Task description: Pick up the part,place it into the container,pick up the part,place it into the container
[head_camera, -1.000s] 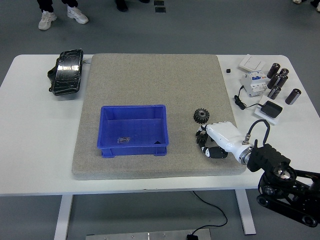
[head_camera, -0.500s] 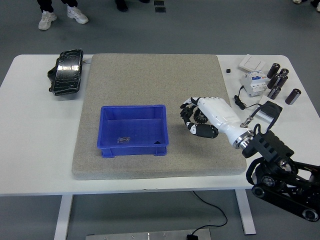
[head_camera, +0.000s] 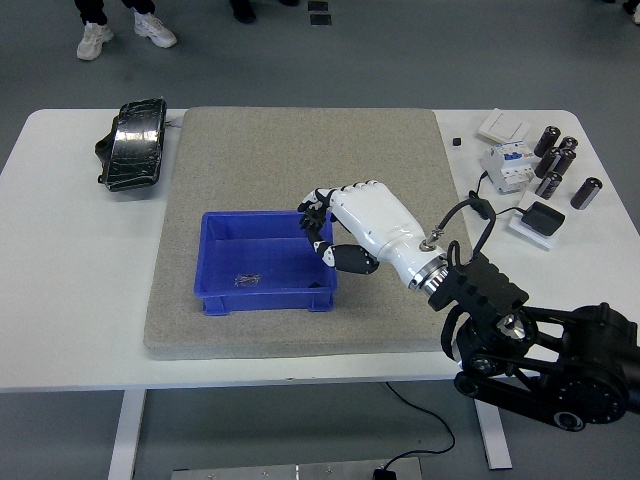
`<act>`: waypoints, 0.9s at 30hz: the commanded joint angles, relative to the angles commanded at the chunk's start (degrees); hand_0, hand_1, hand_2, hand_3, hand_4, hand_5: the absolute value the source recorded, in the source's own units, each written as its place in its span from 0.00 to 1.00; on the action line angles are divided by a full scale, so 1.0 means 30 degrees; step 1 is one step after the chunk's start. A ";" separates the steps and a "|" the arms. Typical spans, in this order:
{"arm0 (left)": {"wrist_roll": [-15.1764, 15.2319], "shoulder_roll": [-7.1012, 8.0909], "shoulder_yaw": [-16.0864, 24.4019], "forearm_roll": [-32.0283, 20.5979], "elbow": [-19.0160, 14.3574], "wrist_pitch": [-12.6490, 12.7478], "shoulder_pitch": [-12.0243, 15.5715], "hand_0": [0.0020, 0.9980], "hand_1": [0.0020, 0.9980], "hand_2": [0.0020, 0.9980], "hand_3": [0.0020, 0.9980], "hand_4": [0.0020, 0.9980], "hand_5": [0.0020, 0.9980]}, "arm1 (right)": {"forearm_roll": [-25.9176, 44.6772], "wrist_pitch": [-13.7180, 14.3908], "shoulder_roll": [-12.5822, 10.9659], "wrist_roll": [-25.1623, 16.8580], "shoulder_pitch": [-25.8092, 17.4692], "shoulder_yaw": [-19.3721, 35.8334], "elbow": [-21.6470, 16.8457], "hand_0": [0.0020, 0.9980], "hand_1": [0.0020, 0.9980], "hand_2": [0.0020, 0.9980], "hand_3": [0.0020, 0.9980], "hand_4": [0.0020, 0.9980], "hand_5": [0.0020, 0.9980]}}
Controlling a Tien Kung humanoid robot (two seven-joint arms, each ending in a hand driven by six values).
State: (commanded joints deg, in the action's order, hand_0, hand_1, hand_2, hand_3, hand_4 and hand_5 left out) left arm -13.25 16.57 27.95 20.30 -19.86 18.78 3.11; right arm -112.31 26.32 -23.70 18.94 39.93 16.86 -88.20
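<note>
Head view: the blue bin [head_camera: 222,293] sits on the grey mat [head_camera: 300,150], toward its near left part. Inside the bin a small dark bit [head_camera: 246,281] lies on the floor near the front wall, with a small clear packet of thin metal pieces to its left; the rest of the floor shows bare blue.

The right hand [head_camera: 335,225], white with black fingers, reaches in from the lower right and hangs over the bin's right rim. Its fingers curl tightly inward. The gear does not show anywhere on the mat, but it shows, black and toothed, between the thumb and fingertips, so the part is in the grasp. The left arm is out of view.

The worktop [head_camera: 60,300] is white, with the mat covering its middle. The mat is bare behind the bin and to its right, beyond the arm. At the far left edge of the worktop lies a black wrapped object [head_camera: 133,148], well apart from the bin. At the far right stand a breaker [head_camera: 507,164], several black cylinders [head_camera: 560,165], a white switch plate [head_camera: 504,126] and a black adapter [head_camera: 543,216] with its cable, all off the mat.
</note>
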 joint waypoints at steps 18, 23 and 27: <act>-0.0247 0.0017 0.0275 0.0383 -0.0012 -0.0091 0.0004 0.68 0.67 0.64 0.59 0.60 0.51 | 0.0730 -0.1378 0.0769 0.0072 0.0658 -0.1360 0.0571 0.69 0.77 0.75 0.71 0.68 0.29; -0.0247 0.0018 0.0314 0.0430 -0.0007 -0.0104 0.0000 0.68 0.67 0.64 0.59 0.60 0.51 | 0.0794 -0.1448 0.0796 0.0073 0.0682 -0.1388 0.0613 0.69 0.77 0.75 0.71 0.68 0.29; -0.0241 -0.0002 0.0326 0.0438 -0.0005 -0.0092 -0.0012 0.68 0.67 0.64 0.59 0.59 0.50 | 0.1397 -0.1318 0.0634 -0.0071 0.0607 -0.0861 0.0570 0.69 0.77 0.75 0.71 0.69 0.29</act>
State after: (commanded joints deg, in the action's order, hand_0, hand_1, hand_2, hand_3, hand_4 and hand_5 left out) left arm -13.97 16.56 28.93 21.61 -19.88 18.50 3.08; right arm -108.12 22.36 -21.80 18.73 41.76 14.28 -86.49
